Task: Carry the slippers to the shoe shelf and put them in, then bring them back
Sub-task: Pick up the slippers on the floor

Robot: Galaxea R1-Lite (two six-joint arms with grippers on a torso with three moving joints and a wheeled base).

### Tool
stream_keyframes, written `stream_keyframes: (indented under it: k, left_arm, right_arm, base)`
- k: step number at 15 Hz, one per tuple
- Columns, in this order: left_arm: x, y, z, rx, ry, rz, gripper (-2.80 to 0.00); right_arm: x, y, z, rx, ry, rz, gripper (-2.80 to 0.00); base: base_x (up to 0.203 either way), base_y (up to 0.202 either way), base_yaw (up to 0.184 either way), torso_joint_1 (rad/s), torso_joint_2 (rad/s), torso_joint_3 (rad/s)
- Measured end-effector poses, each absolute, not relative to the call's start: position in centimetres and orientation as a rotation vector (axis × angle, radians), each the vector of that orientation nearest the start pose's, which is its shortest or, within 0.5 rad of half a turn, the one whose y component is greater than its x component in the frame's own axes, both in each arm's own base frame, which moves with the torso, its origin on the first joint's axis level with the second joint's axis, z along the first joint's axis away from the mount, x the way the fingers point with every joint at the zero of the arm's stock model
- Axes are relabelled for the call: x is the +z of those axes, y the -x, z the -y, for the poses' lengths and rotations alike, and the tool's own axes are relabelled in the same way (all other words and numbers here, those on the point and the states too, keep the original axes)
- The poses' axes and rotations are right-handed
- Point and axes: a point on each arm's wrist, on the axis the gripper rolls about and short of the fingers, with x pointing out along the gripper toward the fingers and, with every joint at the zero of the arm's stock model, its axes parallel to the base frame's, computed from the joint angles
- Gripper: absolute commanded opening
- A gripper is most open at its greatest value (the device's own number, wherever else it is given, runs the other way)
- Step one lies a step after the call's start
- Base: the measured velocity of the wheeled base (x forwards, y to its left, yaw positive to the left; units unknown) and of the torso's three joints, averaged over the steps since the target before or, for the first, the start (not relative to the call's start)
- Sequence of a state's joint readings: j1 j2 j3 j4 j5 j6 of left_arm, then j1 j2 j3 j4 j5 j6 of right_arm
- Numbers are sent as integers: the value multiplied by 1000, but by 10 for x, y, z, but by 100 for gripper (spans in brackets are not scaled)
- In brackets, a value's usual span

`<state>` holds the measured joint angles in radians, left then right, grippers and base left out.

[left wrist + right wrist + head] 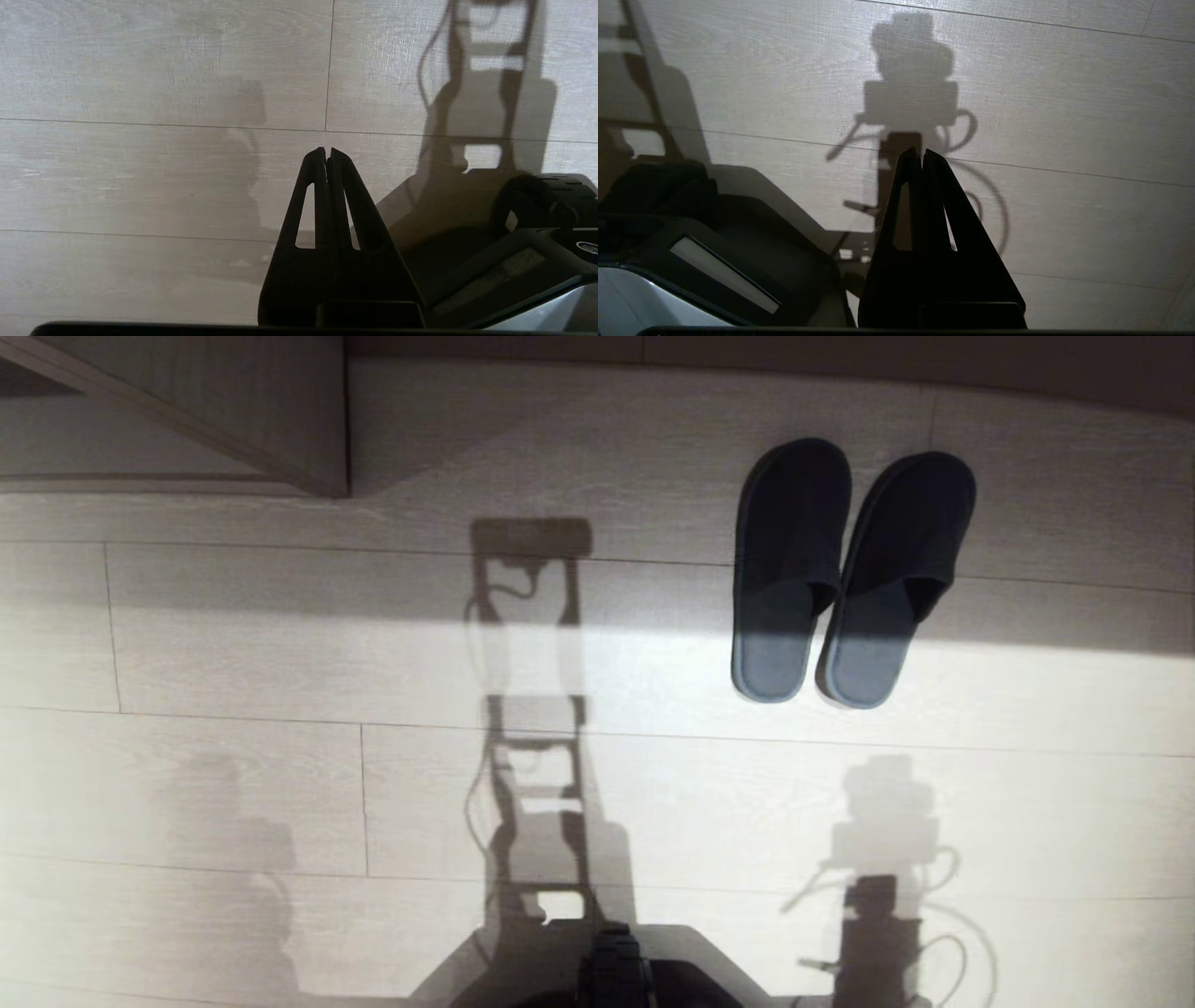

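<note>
1. Head view: the slippers (845,574) lie as a pair on the pale plank floor (280,663), ahead of the robot and to its right. They sit side by side, touching or nearly so around the middle, rounded dark toes pointing away from the robot and the lighter blue-grey heel ends nearer to it. The toe halves are in shade, the heel ends in a bright band of light. At the far left stands a corner of pale wood-grain furniture (271,411), well apart from the slippers; whether it is the shoe shelf cannot be told. The robot's shadow falls down the middle of the floor, and a dark part of the robot's base (616,971) shows at the near edge. Neither gripper is in this view

2. Left wrist view: the left gripper (327,151) hangs over bare floor, its two dark fingers pressed together at the tips, holding nothing. The robot's dark body (537,219) sits just beside it

3. Right wrist view: the right gripper (920,153) also hangs over bare floor, fingers closed tip to tip, empty. Its own shadow lies on the planks beyond the fingertips
</note>
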<state>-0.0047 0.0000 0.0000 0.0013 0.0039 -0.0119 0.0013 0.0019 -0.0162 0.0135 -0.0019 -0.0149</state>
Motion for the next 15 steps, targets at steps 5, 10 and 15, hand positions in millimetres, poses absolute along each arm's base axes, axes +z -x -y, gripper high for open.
stream_keyframes:
  k: [5,10,15]
  left_arm:
    - [75,23,0,-1,11,-1,-280]
    - [75,23,0,0,10,-2,-280]
    - [75,23,0,0,11,-2,-280]
  right_arm:
    - [137,16,0,40,20,2,-280]
    - [199,-106,-8,103,71,-168,0]
    - [203,-229,-47,228,170,-29,0]
  base:
    - [0,0,0,2,3,-27]
    - [0,0,0,0,0,0]
    - [0,0,0,0,0,0]
